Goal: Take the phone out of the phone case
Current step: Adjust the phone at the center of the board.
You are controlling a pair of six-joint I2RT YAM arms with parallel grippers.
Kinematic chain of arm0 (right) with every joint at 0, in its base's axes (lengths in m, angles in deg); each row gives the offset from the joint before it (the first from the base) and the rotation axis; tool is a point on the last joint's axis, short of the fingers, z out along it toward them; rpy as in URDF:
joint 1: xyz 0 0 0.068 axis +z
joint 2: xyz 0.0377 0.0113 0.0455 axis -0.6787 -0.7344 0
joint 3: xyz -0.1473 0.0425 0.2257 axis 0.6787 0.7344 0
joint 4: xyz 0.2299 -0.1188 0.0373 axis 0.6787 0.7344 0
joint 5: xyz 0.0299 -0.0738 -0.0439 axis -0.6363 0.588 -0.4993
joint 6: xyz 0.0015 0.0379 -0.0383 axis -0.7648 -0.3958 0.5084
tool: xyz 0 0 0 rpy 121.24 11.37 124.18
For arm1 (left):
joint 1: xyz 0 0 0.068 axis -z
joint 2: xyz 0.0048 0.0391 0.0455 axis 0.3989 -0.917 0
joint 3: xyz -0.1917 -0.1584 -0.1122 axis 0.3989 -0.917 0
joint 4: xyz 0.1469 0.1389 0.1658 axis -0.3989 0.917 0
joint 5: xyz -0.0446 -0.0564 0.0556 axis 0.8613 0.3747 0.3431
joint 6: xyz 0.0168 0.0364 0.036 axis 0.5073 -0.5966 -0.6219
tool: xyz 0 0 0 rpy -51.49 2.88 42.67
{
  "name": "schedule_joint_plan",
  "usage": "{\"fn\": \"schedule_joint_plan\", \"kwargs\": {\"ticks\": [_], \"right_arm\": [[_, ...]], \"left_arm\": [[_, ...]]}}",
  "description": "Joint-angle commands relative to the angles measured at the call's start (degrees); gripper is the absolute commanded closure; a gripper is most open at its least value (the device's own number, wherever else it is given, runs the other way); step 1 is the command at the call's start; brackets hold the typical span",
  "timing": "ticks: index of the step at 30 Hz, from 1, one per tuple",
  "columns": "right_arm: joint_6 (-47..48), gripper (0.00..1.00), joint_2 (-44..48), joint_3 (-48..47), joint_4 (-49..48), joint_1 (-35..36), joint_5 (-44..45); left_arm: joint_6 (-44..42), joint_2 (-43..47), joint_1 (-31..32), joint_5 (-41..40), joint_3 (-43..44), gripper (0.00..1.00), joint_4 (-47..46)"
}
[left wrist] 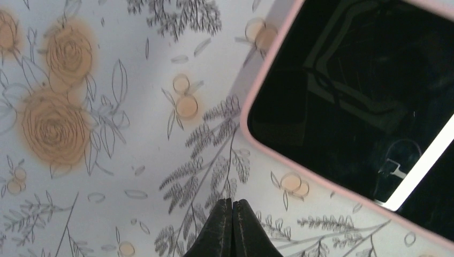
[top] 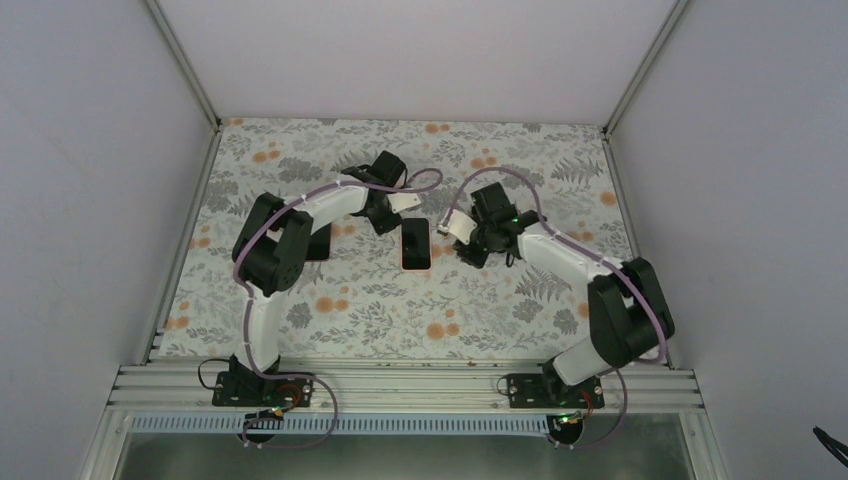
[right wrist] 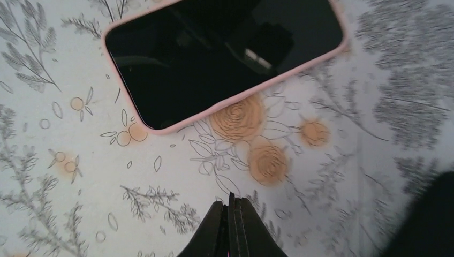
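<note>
top external: phone (top: 415, 243) in pink phone case (top: 415, 269), long axis near-to-far

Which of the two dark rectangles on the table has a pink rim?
The central one, the phone; the other dark rectangle, partly hidden by the left arm, shows no pink.

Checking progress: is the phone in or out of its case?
In: the pink case rim hugs the dark phone screen on every visible edge.
</note>
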Motion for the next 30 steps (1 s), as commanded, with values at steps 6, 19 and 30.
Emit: {"fn": "schedule_joint_plan", "kwargs": {"ticks": [6, 19, 30], "right_arm": [[0.0, 0.96, -7.7, 2.9, -11.2, 5.5, 5.3], [0.7, 0.96, -18.4, -0.6, -12.3, 16.3, 9.7], [-0.7, 0.96, -26.5, -11.7, -9.5, 23.3, 12.9]], "left_arm": [[1.0, -5.6, -0.2, 6.6, 4.5, 0.98, 4.1], [-1.2, -13.1, 1.2, 16.1, 14.9, 0.98, 12.4], [-4.9, -15.9, 4.8, 27.7, 20.8, 0.98, 21.6]]}}
